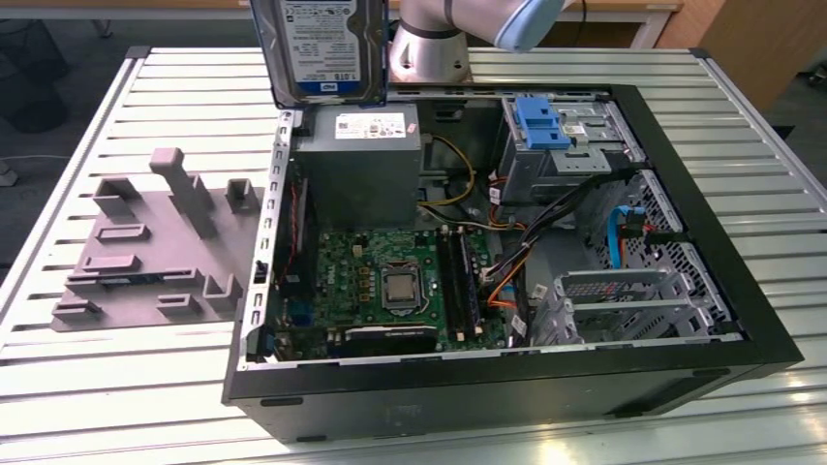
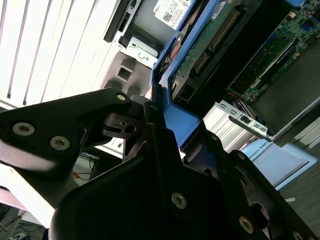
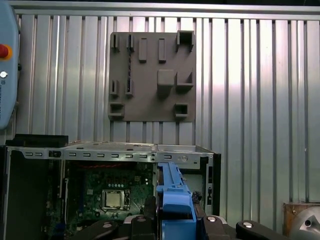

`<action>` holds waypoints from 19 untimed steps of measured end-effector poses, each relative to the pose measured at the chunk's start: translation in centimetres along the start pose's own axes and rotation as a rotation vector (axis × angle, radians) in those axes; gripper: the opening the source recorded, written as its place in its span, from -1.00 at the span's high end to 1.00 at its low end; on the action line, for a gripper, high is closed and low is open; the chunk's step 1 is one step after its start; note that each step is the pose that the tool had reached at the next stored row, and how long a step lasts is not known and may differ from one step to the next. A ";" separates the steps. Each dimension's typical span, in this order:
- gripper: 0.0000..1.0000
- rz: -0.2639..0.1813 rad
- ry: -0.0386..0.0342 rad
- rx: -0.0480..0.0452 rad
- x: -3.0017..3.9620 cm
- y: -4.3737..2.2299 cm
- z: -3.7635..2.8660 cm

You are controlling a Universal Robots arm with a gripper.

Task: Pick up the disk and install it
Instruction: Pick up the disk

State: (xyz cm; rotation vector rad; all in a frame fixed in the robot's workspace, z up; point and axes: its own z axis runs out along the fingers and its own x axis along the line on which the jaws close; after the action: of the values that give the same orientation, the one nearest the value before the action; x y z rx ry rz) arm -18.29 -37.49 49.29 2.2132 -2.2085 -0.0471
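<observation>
**Disk clamped on edge above the open case**

Exterior view: the disk point(image 1: 325, 48) hangs upright at twelve o'clock, just beside the arm point(image 1: 433, 44). It is over the eleven o'clock corner of the open computer case point(image 1: 723, 320). Its white-and-blue label point(image 1: 317, 29) faces the camera, with barcodes and lines of print too small to make out. Directly below it, inside the case, sits the grey box point(image 1: 355, 174) with a small white sticker point(image 1: 368, 124) that carries a barcode. The bare blue bracket point(image 1: 539, 121) stands at one o'clock in the case, and the motherboard point(image 1: 387, 276) lies at six. A grey plate point(image 1: 142, 242) lies on the slatted table point(image 1: 104, 387), at nine o'clock from the case.

Second wrist view: the claw point(image 2: 172, 127) is closed on the blue side rail point(image 2: 182, 117) of the disk point(image 2: 210, 45), with black fingers point(image 2: 152, 120) pressed against it. The drive's green circuit board shows beyond the claw. The sticker point(image 2: 172, 10) bears a square code.

First wrist view: the rail point(image 3: 174, 195) stands between the fingers point(image 3: 142, 222) of the claw point(image 3: 175, 222). The case point(image 3: 100, 147), the motherboard point(image 3: 110, 192) and the plate point(image 3: 150, 75) lie beyond.
</observation>
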 end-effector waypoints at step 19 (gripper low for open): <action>0.27 0.000 0.0000 -0.0001 0.01 -5.31 -0.17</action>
State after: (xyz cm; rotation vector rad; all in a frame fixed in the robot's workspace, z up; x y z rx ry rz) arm -12.98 -37.49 49.29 2.2131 -2.2086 -0.0471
